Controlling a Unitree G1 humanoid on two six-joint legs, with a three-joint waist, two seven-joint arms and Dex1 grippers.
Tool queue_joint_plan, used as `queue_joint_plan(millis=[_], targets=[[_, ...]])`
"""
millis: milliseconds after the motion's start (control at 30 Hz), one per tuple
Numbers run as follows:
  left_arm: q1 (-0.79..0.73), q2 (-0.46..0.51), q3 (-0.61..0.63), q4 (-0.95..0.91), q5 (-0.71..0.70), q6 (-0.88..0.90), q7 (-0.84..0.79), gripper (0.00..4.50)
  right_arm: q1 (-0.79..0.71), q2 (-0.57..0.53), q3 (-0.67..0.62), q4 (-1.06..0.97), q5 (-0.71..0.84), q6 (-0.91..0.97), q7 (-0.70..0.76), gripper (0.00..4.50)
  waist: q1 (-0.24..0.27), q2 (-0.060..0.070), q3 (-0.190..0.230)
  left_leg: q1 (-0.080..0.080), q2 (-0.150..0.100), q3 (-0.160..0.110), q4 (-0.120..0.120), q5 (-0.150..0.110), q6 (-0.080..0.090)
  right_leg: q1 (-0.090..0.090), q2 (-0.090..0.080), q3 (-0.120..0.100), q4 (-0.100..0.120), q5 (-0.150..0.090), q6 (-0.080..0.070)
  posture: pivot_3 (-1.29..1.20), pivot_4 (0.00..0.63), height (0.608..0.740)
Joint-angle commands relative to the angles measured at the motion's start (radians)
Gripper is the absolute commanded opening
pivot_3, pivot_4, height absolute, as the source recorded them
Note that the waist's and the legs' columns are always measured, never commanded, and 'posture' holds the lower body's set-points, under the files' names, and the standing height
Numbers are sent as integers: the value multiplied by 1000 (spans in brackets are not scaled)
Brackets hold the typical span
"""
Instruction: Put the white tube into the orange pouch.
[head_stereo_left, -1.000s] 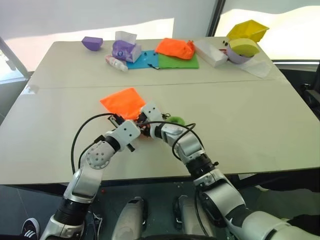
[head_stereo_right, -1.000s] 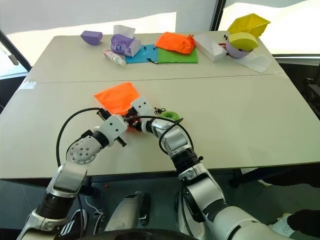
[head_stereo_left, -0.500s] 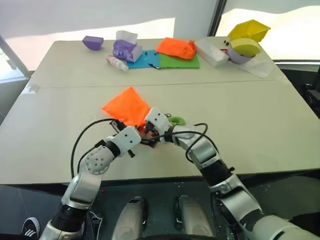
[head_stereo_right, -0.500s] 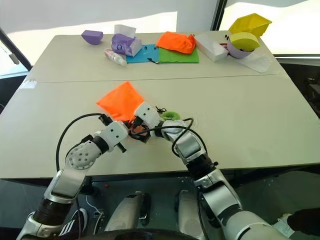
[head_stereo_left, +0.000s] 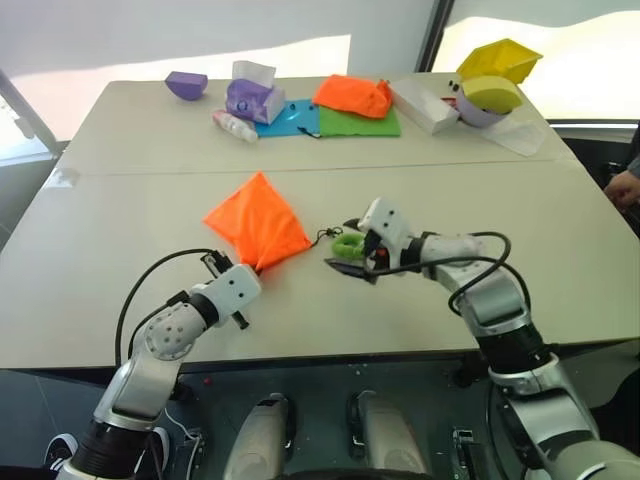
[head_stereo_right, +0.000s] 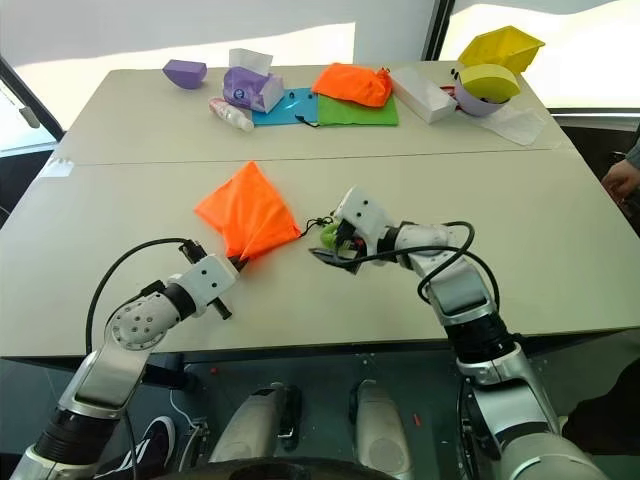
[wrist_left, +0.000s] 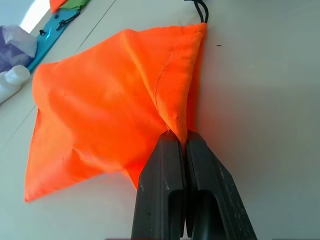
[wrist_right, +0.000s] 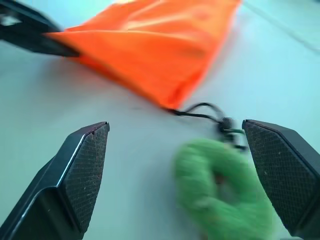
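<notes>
Since earlier our right tool (head_stereo_left: 352, 262) swung away open beside the fuzzy green ring (head_stereo_left: 348, 244), while our left tool (wrist_left: 186, 142), clamped, pinches the limp, light bright orange fabric drawstring pouch (head_stereo_left: 258, 222) by a corner, best regripped at the corded mouth just ahead of the right tool.

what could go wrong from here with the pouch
1. The left tool pinches just a corner of the orange pouch, so the cloth could slip free.
2. The open right tool sits at the green ring and black cord; closing there could snag the cord and cinch the mouth.
3. The white tube lies beyond the pouch, by the purple tissue pack.
</notes>
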Motion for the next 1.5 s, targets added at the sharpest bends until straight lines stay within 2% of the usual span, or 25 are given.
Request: queue_joint_plan(millis=[33, 600, 700, 933, 1067, 1133, 1167, 1233, 1300, 1333, 1367, 1400, 1433, 1500], targets=[[-16, 6, 18, -14, -7, -20, 0, 0, -40, 0, -19, 109, -31, -31, -47, 4435, 0, 0, 0, 0, 0, 0, 0, 0, 0, 0, 0, 0, 0, 0, 0, 0, 150, 738], [-17, 6, 10, -17, -5, -17, 4, 0, -39, 58, 17, 200, 11, 14, 8, 4435, 0, 0, 0, 0, 0, 1, -4, 0, 0, 0, -1, 0, -2, 0, 0, 0, 150, 738], [-15, 7, 11, -20, -5, -17, 5, 0, -54, 67, -8, 208, 25, 16, -4, 3608, 0, 0, 0, 0, 0, 1, -4, 0, 0, 0, 0, 0, -3, 0, 0, 0, 150, 738], [-14, 10, 15, -13, -6, -22, 4, 0, -54, 58, -21, 190, 44, 20, 5, 43, 0, 0, 0, 0, 0, 1, -6, 0, 0, -1, 0, 0, -3, 0, 0, 0, 150, 738], [-13, 8, 21, -12, -24, -16, -5, 0, -53, 56, -37, 185, 55, 21, -1, 11, 0, 0, 0, 0, 0, 1, -6, 0, 0, -1, 0, 0, -4, 0, 0, 0, 150, 738], [10, 0, 58, -52, -132, 36, -63, 0, -52, 39, -58, 168, 74, 25, 13, 11, 0, 0, 0, 0, 0, 1, -6, 0, 0, -1, 0, 0, -4, 0, 0, 0, 150, 738], [20, -4, 80, -67, -179, 51, -81, 430, -51, 31, -67, 158, 85, 34, 22, 0, -1, 0, 0, 0, 0, 1, -6, 0, 0, -1, 0, 0, -4, 0, 0, 0, 150, 738], [36, -2, 112, -94, -243, 74, -110, 874, -42, 9, -68, 136, 92, 29, 40, 0, 0, 0, 0, 0, 0, 1, -7, 0, 0, -1, -1, 0, -6, 0, 0, 0, 150, 738], [61, 24, 123, -119, -280, 73, -153, 1753, -30, -10, -79, 104, 117, 49, 65, 0, 0, 0, 0, 0, 0, 1, -7, 0, 0, -1, -1, 0, -6, 0, 0, 0, 150, 738], [69, 30, 128, -133, -300, 78, -169, 2370, -23, -20, -79, 91, 125, 43, 81, 0, 0, 0, 0, 0, 0, 1, -8, 0, 0, -1, 0, 0, -6, 0, 0, 0, 150, 738], [70, 32, 132, -141, -311, 84, -172, 2491, -20, -27, -78, 84, 128, 38, 90, 0, 0, 0, 0, 0, 0, 1, -8, 0, 0, 0, 0, 0, -7, 0, 0, 0, 150, 738], [68, 33, 135, -143, -319, 88, -172, 2976, -18, -30, -76, 82, 127, 31, 93, 0, 0, 0, 0, 0, 0, 1, -8, 0, 0, 0, 0, 0, -7, 0, 0, 0, 150, 738], [51, 28, 138, -138, -334, 87, -174, 3118, -22, -27, -74, 92, 122, 27, 87, 0, 0, 0, 0, 0, 0, 1, -8, 0, 0, 0, 0, 0, -8, 0, 0, 0, 150, 738], [-29, 14, 125, -123, -360, 77, -186, 3118, -31, -11, -67, 130, 103, 8, 60, 0, 1, 0, 0, 0, 0, 1, -8, 0, 0, 0, 0, 0, -9, 0, 0, 0, 150, 738]])
